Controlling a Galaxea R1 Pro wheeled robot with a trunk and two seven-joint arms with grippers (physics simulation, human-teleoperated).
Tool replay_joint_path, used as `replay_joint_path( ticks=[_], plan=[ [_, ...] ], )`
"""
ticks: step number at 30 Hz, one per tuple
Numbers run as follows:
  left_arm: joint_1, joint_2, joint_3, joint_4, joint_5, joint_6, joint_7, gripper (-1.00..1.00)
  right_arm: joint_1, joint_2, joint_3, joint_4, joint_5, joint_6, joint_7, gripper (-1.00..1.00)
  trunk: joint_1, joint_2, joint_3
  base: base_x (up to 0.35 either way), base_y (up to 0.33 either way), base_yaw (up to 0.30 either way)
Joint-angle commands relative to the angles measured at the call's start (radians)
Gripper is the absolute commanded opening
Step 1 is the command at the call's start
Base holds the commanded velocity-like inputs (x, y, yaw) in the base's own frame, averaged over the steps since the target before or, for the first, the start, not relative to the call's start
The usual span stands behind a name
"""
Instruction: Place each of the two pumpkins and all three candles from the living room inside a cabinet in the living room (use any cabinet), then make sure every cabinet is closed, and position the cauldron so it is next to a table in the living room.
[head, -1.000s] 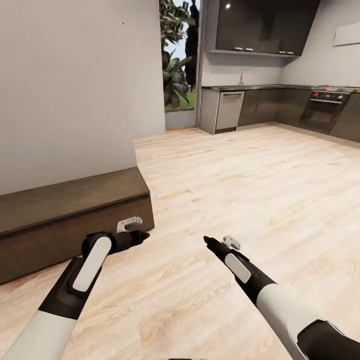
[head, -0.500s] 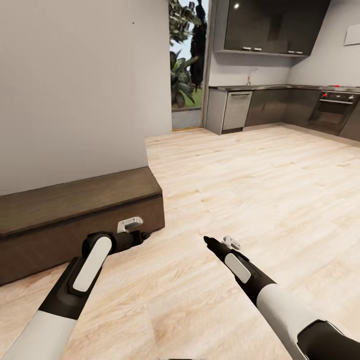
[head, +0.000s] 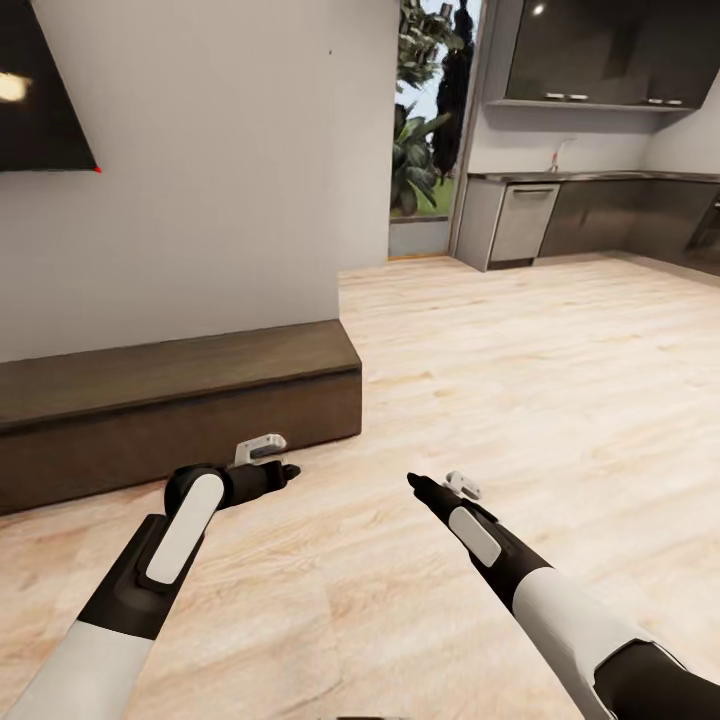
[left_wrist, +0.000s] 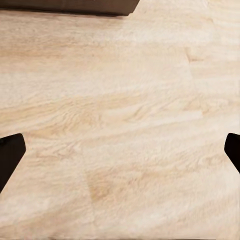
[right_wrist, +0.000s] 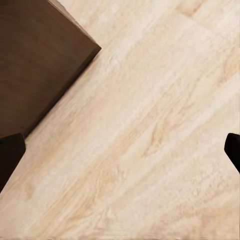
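View swung left, cabinet (head: 180, 400) just beyond left claw (head: 290, 468), closed.

I'm looking at a dark-brown wood cabinet (head: 180, 400) with faint grain, on a pale honey plank floor (head: 500, 380) streaked with tan. Wall (head: 220, 170) is flat light grey. My arms show white shells over black joints. Far kitchen units (head: 590, 215) read charcoal; green foliage (head: 415, 160) beyond.

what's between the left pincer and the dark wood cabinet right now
Nothing visible. Only bare wood floor lies between the left pincer and the low dark-brown cabinet. Its front looks closed.
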Motion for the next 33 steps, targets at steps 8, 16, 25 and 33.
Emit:
replay_joint_path(
  ticks=[8,16,25,33],
  plan=[
    [-0.001,0.001,0.002,-0.001,0.01,0.001,0.009,1.0,0.0,-0.002,0.005,-0.002,-0.004,0.002,-0.004,1.0,-0.001,0.0,0.005,-0.039,-0.032,0.277],
    [-0.001,0.001,0.007,-0.001,0.01,0.001,0.009,1.0,0.0,-0.001,0.006,-0.003,-0.004,0.0,0.001,1.0,-0.001,0.0,0.011,0.002,0.041,0.276],
    [-0.001,0.001,0.004,-0.001,0.01,0.001,0.009,1.0,0.0,-0.002,0.007,-0.003,-0.004,0.0,0.001,1.0,-0.001,0.0,0.016,0.09,0.079,0.235],
    [-0.001,0.001,0.001,-0.001,0.01,0.001,0.01,1.0,0.0,-0.004,0.007,-0.003,-0.004,0.0,0.003,1.0,-0.001,0.0,0.017,0.003,0.002,0.017]
  ],
)
